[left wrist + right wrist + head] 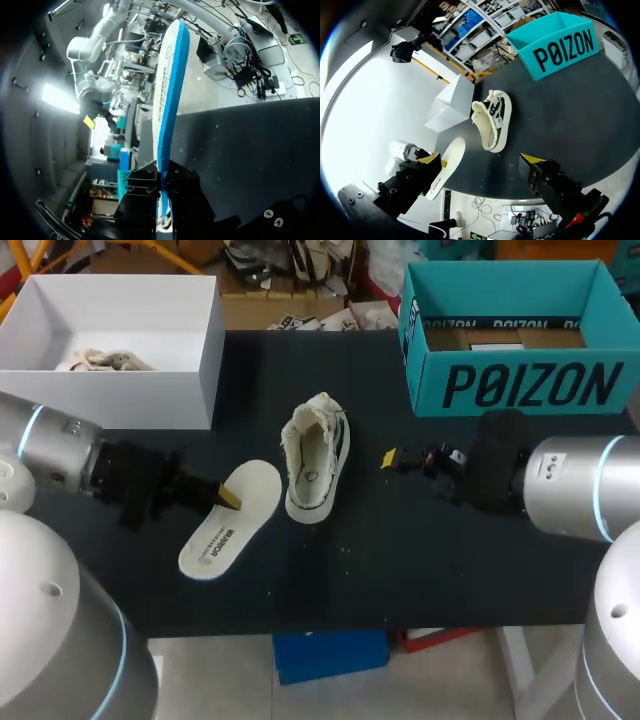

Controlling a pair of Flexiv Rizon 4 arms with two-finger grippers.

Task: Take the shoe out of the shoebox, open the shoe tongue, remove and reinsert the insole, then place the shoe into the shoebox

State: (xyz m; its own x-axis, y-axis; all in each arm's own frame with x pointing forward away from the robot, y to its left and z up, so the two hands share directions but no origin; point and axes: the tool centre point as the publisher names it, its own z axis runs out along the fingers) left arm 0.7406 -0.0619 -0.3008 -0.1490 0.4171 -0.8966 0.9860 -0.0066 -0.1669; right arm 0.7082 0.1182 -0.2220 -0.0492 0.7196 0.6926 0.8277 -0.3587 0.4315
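A white low shoe point(315, 455) with dark side stripes rests on the black table point(420, 560), its mouth gaping wide. Just left of it is the white insole point(232, 518), blue on its underside. My left gripper point(228, 497) is shut on the insole's edge. In the left wrist view the insole point(170, 90) rises edge-on from between the clamped fingers of the left gripper point(162, 186). My right gripper point(392, 458) hovers open to the right of the shoe, holding nothing. In its own view the shoe point(492, 117) and insole point(445, 165) lie ahead of the right gripper point(482, 159).
The teal shoebox point(520, 390) stands open at the back right, also seen as the teal box point(555, 45). A white box point(120, 370) at the back left holds another pale shoe point(100, 360). The table's front edge runs just below the insole.
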